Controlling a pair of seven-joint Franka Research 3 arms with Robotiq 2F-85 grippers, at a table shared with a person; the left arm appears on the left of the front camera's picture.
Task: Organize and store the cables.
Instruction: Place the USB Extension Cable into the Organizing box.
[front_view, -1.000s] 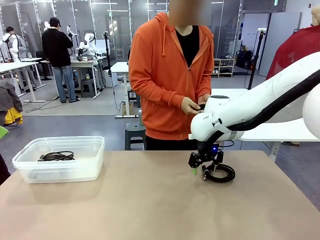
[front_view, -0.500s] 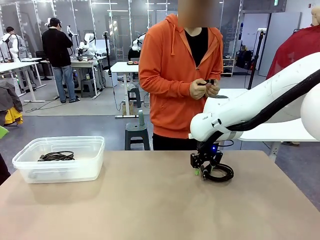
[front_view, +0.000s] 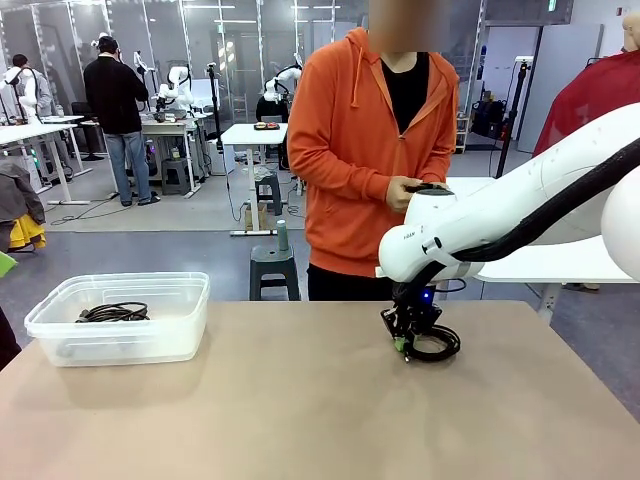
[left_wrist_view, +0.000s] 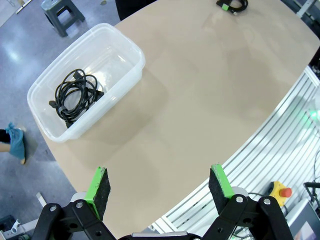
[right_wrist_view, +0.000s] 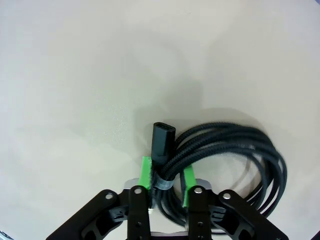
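Across the beige surface (front_view: 300, 410) your right arm (front_view: 480, 225) comes in from the right, its white forearm sloping down toward the far middle and the wrist turned to point straight down. At its tip the right gripper (right_wrist_view: 166, 176) is clenched: its wrist view shows the two green pads pressed on either side of a bundled stretch of the coiled cable (right_wrist_view: 240, 145), which lies flat on the surface. The rest of the coil fans out to one side of the fingers, and a small black connector (right_wrist_view: 163, 137) sticks out just past the pads. From the front you get only a dark ring under the gripper, so the pinch itself is hard to read there.

Your left gripper (left_wrist_view: 160, 184) hangs high above the near edge of the surface, tilted to look down and across it. Its fingers stand wide apart with nothing between them.

That wrist view looks into the clear plastic bin (left_wrist_view: 135, 52), where a second cable (left_wrist_view: 75, 95) lies in a loose coil on the bottom. The bin sits at the left end, well apart from the gripped coil.

Beyond the far edge a person (front_view: 360, 140) in an orange hoodie stands with both hands (front_view: 405, 190) together on something small and dark.
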